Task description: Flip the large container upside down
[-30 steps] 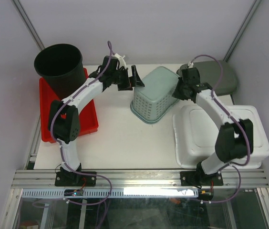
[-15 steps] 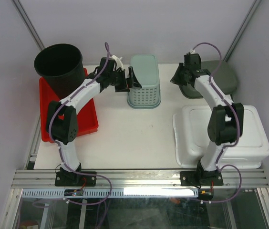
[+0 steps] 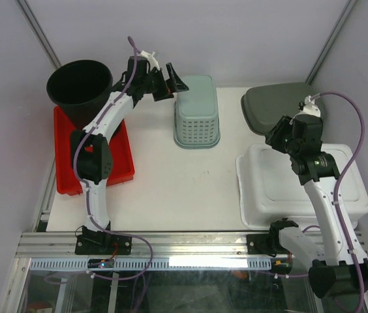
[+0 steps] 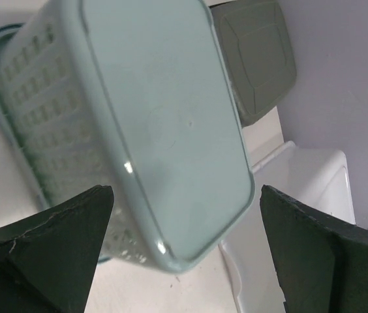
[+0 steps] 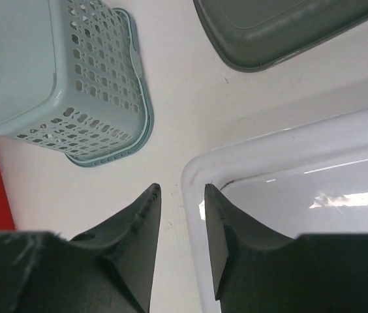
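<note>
Large container [image 3: 196,112] sits bottom-up at far centre — left gripper [image 4: 185,192] splayed wide just above it, right gripper [image 5: 179,192] slightly parted, empty, near right. Best lift clear vertically — no nudging.

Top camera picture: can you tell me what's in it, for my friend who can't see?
A pale green basket sits upside down on a white table. The left arm's tool hovers open by its far left corner. Around them are a black bucket on a red tray, a grey lid and a white tub.
</note>
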